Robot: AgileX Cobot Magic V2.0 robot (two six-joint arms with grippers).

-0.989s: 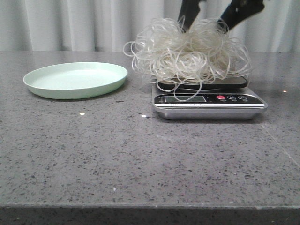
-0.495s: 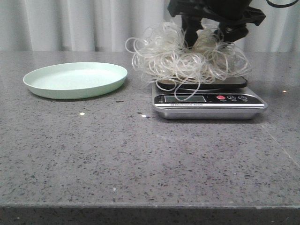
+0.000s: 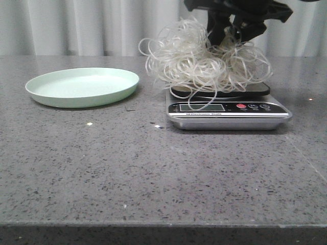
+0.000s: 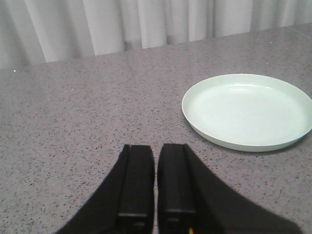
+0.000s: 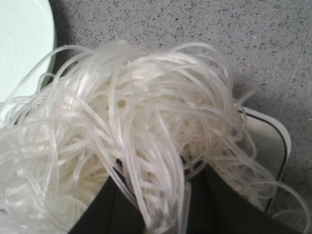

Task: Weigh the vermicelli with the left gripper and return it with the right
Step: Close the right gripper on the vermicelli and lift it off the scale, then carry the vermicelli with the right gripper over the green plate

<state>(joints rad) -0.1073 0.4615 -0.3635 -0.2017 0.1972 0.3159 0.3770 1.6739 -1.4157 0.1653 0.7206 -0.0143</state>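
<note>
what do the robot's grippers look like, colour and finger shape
Both are matte black. The left gripper has two flat, blocky fingers with squared edges that widen toward the base; a tiny red-yellow spot, perhaps wiring, shows near the base. The right gripper shows black wedge-shaped fingers, mostly hidden by noodle strands. In the front view its body is an angular black housing. No markings are visible.

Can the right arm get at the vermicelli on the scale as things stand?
Probably yes: the right end effector is already down in the vermicelli on the scale, strands lying between its fingers. Nothing blocks it.
</note>
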